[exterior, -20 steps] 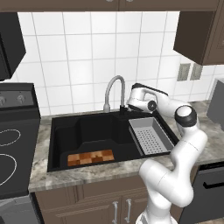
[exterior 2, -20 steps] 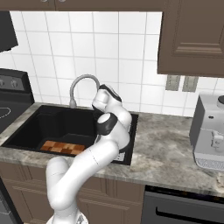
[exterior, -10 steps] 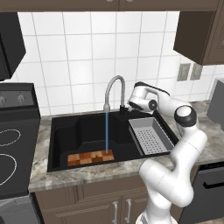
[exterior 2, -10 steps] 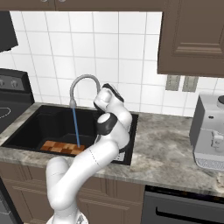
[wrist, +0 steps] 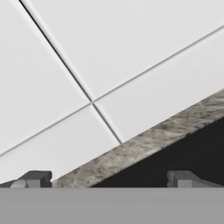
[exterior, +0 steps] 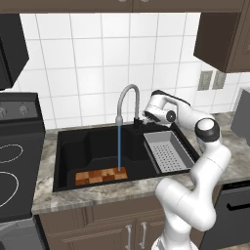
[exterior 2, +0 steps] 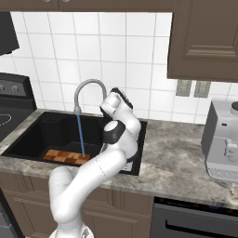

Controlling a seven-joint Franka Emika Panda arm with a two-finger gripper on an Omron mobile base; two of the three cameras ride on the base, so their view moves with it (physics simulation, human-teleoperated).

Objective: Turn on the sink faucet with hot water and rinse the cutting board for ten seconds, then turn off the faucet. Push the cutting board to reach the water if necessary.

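Faucet (exterior: 128, 100) base and side lever: hidden behind the white hand in the left base view, so lever position cannot be read. In the right base view the arm covers the right part of the sink (exterior 2: 28, 135) and whatever lies there

Gripper (wrist: 109, 179): in the hand view 2 dark fingertips (wrist: 37, 178) stand far apart at the bottom, nothing between them; jaws spread wide, released, holding nothing. That view looks at white wall tiles (wrist: 109, 52) and a strip of grey stone counter (wrist: 144, 142) meeting the black basin edge; no task item identifiable there

Cutting board (exterior: 101, 176): lies flat on the basin floor against the front wall, toward the front left corner; its near edge is cut off by the sink's front rim in the right base view. Water (exterior: 119, 146) drops straight from the spout tip and lands on the board's right end. Grey perforated tray (exterior: 167, 152) sits at the sink's right edge

Versus 1 s ago: no stream then, spout dry. Versus 0.5 s ago: stream already running, board in the same spot, hand pulled slightly back from the faucet base
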